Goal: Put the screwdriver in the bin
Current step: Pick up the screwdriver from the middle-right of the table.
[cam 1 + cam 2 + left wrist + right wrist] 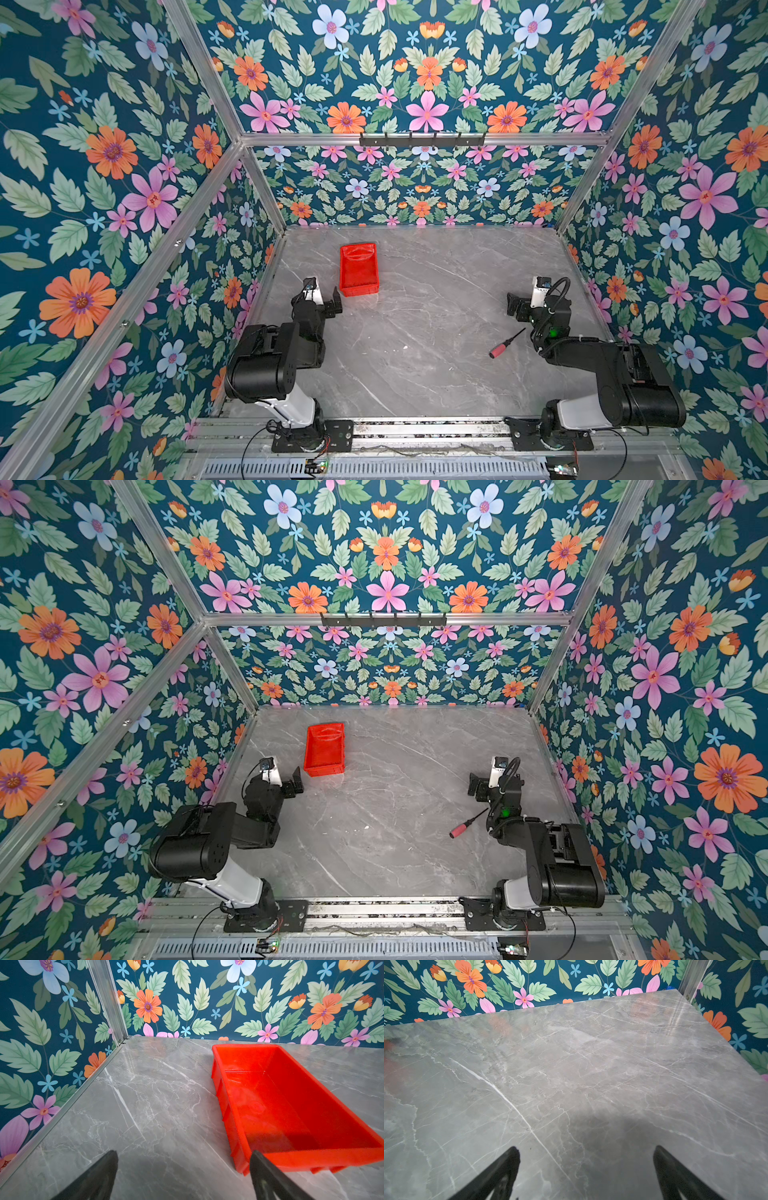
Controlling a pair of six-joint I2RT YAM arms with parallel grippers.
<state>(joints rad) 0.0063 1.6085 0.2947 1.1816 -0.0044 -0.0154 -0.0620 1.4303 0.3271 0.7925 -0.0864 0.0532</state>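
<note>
The screwdriver point(505, 345) point(465, 825) lies flat on the grey marble table at the right, close beside my right arm's wrist. Its pinkish-red handle points to the front left and its thin dark shaft to the back right. The red bin point(358, 270) point(324, 749) stands empty at the back left. My left gripper point(322, 296) point(184, 1154) is open just in front of the bin's point(291, 1105) near left corner, holding nothing. My right gripper point(536, 301) point(586, 1148) is open over bare table, farther back than the screwdriver, which neither wrist view shows.
Floral walls with aluminium posts close in the table point(415, 353) on the left, back and right. A black hook rail point(422, 140) hangs high on the back wall. Both arm bases are bolted to a metal rail point(415, 428) along the front edge.
</note>
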